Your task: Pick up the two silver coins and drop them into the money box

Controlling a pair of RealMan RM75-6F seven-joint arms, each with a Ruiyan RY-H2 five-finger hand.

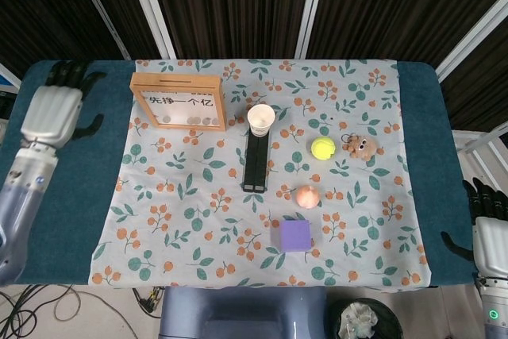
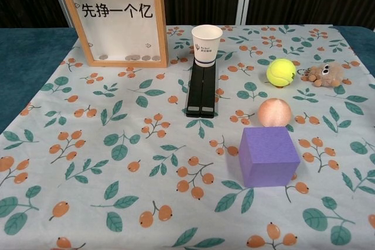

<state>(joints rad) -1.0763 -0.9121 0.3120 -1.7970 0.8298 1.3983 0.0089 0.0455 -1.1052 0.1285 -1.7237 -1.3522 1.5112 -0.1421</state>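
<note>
Coins (image 1: 190,121) lie along the bottom of the money box (image 1: 178,102) in the head view. My left hand (image 1: 52,113) hangs well left of the box, fingers spread, empty — nearer than my right hand (image 1: 494,236), far off, grip unclear. Chest view: coins (image 2: 136,58) behind the pane, neither hand showing.

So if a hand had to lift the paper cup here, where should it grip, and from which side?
Probably around the paper cup at mid-wall, coming from its right or the front. It stands upright with its mouth open on the far end of the black bar, and the money box crowds its left. A side wrap suits the tapered wall better than pinching the thin rim.
</note>
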